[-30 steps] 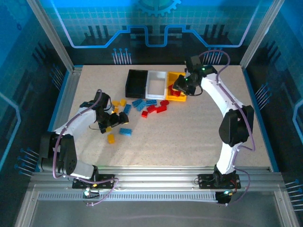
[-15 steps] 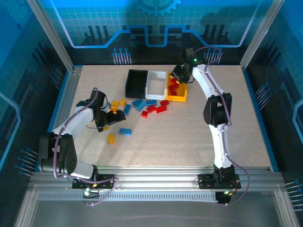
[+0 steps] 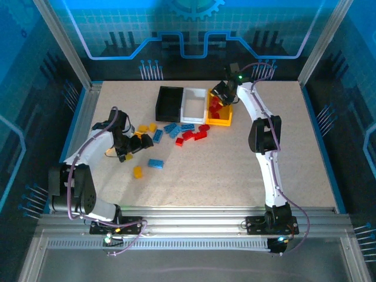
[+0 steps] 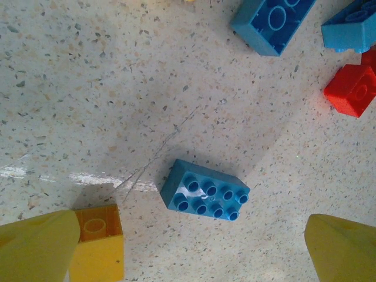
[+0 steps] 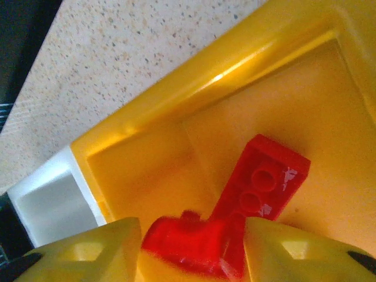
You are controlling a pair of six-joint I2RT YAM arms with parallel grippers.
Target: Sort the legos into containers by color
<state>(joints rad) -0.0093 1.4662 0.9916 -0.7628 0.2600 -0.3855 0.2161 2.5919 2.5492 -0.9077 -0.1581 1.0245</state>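
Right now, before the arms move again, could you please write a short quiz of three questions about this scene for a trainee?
1. True or false: the left gripper is open.
2. Choose one: the right gripper hangs over the bin of which colour? A black, B white, C yellow-orange.
3. Count: how many studs show on top of the blue brick lying on the table below the left gripper?

Key:
1. True: its fingers stand wide apart and hold nothing.
2. C, the yellow-orange bin.
3. Eight, in two rows of four.
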